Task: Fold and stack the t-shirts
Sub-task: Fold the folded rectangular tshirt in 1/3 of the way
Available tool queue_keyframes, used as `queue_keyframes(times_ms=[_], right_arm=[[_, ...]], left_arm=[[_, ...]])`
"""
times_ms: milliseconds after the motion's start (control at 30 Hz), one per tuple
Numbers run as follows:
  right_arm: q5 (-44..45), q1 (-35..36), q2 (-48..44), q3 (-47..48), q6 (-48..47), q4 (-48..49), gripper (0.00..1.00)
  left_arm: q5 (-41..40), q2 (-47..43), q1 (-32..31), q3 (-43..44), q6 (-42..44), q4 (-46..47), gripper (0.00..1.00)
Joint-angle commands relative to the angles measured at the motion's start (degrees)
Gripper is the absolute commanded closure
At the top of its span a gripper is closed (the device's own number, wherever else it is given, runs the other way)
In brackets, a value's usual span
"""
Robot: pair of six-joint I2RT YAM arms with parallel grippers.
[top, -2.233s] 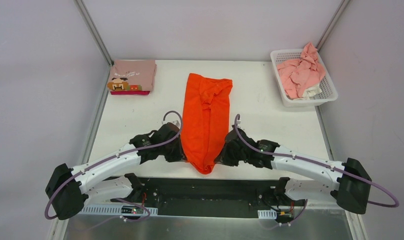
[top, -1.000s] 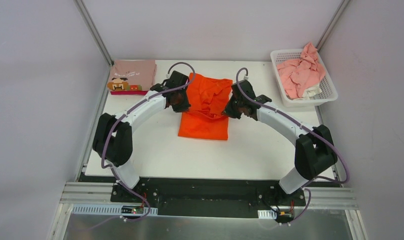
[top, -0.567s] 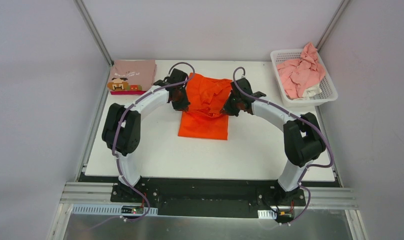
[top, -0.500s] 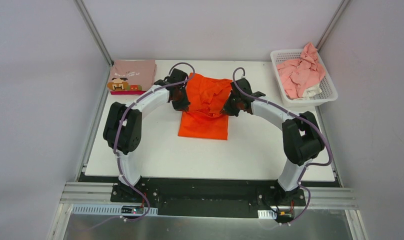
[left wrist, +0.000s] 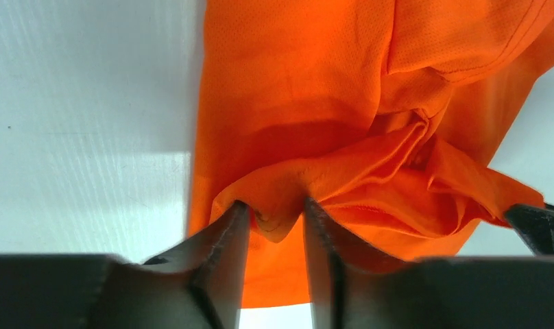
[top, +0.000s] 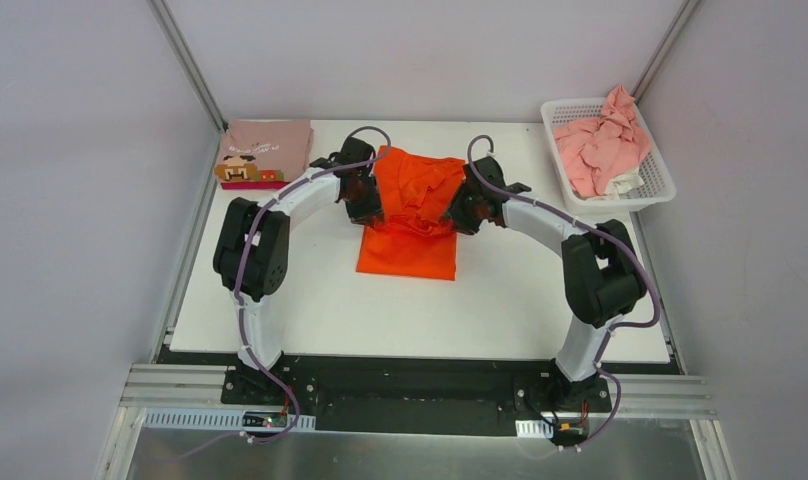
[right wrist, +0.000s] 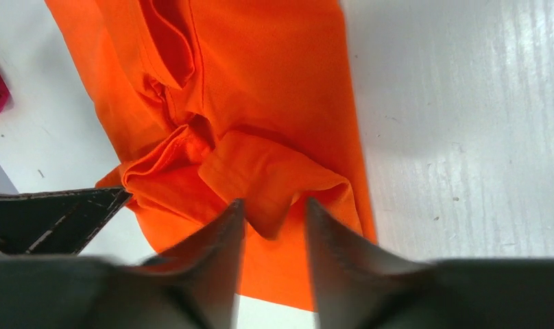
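Observation:
The bright orange t-shirt (top: 410,235) lies at the table's middle back, partly folded, with its top layer bunched and wrinkled. My left gripper (top: 368,205) is at its left edge and my right gripper (top: 458,212) at its right edge. In the left wrist view the jaws (left wrist: 273,205) stand apart, with a loose corner of orange cloth (left wrist: 295,103) hanging between them. In the right wrist view the jaws (right wrist: 274,205) also stand apart around a hanging corner of the shirt (right wrist: 260,89). A folded dusty-pink shirt with a pixel face (top: 268,150) lies on a magenta one (top: 263,185) at the back left.
A white lattice basket (top: 662,188) at the back right holds crumpled light pink shirts (top: 600,145). Both arms reach far forward, arching around the table's middle. Grey walls close in the left and right sides.
Both grippers carried the shirt's near end from the front edge to about the shirt's middle, folding up only its near part. In the last half second they barely moved.

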Motion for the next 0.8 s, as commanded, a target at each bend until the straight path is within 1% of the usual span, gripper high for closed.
queue_keyframes(times_ms=[0,33,67,133,167,300,400,533,633,767], right_arm=[[1.05,-0.77,-0.23,3.02,0.16,-0.27,0.45],[1.45,-0.79,-0.73,3.78,0.19,-1.01,0.31],[1.5,-0.81,-1.44,3.93,0.19,-1.16,0.21],[1.22,-0.67,-3.74,3.48,0.33,-1.27,0.04],[1.36,-0.43,-5.0,2.96,0.32,-1.34,0.01],[1.54,1.15,-10.08,-0.16,-0.37,-2.73,0.0],[0.87,2.55,-13.7,-3.88,-0.03,-3.21,0.01],[-1.3,4.49,-18.63,-8.74,0.68,-1.34,0.0],[-3.56,5.73,-21.18,-11.94,1.41,-1.38,0.01],[-3.45,5.88,-24.31,-18.2,4.12,-1.41,0.0]], left_arm=[[2.28,-1.71,0.87,1.85,0.75,0.11,0.52],[2.03,-2.69,0.94,1.64,0.77,0.11,0.35],[1.64,-3.86,0.94,1.22,0.78,0.11,0.24],[0.83,-6.72,0.98,-0.09,0.78,0.06,0.05],[0.27,-8.3,0.94,-1.02,0.71,0.08,0.02],[-2.75,-15.37,0.9,-6.18,-0.28,0.08,0.01],[-3.37,-19.88,0.9,-10.31,-0.98,0.1,0.01],[-5.34,-25.52,0.95,-16.56,-2.17,0.02,0.01],[-4.67,-29.97,0.87,-21.19,-3.22,0.06,0.01],[-4.6,-32.79,0.9,-27.71,-5.28,0.02,0.01]])
